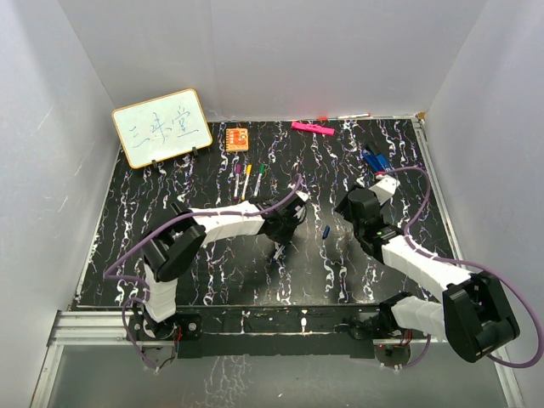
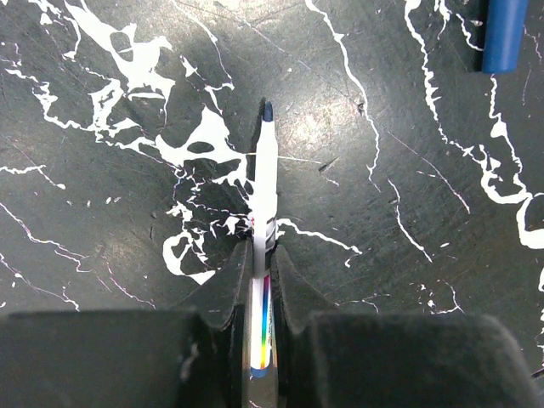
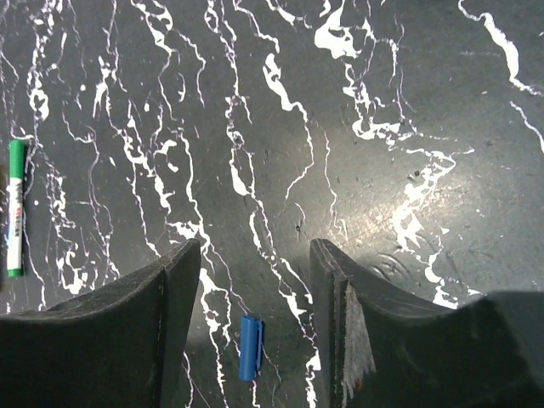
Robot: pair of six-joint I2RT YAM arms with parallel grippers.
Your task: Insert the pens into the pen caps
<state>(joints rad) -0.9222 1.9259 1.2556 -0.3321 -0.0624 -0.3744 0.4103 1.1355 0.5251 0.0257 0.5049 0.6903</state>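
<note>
From above, the left arm reaches over the middle of the marbled black table, its wrist hanging low, but the arm's own bulk hides what the fingers are doing. The left wrist camera settles it: the left gripper has its fingers pressed together on the blue-tipped pen, pinching the white barrel near its rear end. The pen points to 12 o'clock in that view, its dark tip down by the tabletop. The blue cap shows at 1 o'clock there, well apart from the pen tip.

The right wrist view gives the cap's other neighbour. The right gripper has its fingers part open, and the cap lies on the table in the gap between them at 6 o'clock, touching neither finger. A green-ended pen lies flat at 9 o'clock in this view, which the left wrist camera does not catch.

Only the overhead camera takes in the rest. A purple-tipped pen and a yellow-tipped pen lie side by side with the green one, at about 11 o'clock from the left wrist. Farther back, toward 12 o'clock, sit an orange block, a pink marker and a small whiteboard propped up at 10 o'clock. A blue clip-like object lies just behind the right wrist at 1 o'clock.
</note>
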